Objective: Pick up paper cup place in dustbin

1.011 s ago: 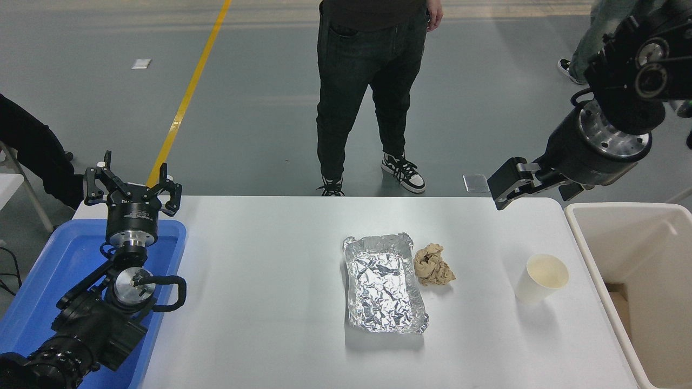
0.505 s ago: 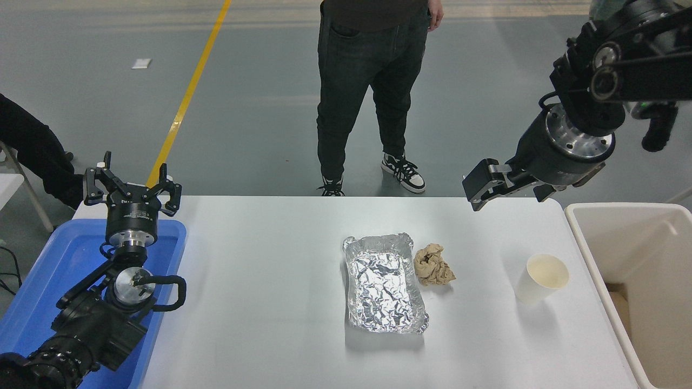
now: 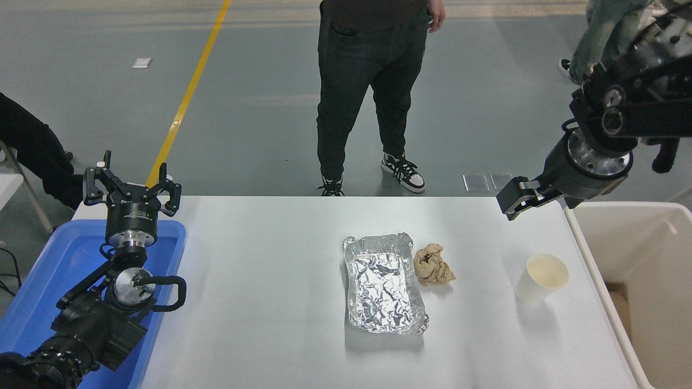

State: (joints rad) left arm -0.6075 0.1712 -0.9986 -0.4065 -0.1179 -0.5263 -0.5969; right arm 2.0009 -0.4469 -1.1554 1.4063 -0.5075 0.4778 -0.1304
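The paper cup (image 3: 540, 277) is small, white and cream inside; it stands upright on the white table (image 3: 270, 302) near its right edge. The dustbin (image 3: 638, 243), a large cream bin, stands just right of the table, beside the cup. My right gripper (image 3: 513, 200) hangs in the air over the table's far right corner, well behind and above the cup, holding nothing that shows. My left gripper (image 3: 132, 186) is parked at the lower left over a blue tray, open and empty.
A crumpled foil tray (image 3: 384, 283) lies mid-table with a tan paper ball (image 3: 432, 265) beside it, left of the cup. The blue tray (image 3: 48, 270) is at the left edge. A person (image 3: 367, 92) stands at the far side.
The right arm swung left half a second ago and has come back right; its gripper is again over the far right corner. The cup and the left arm have not moved.
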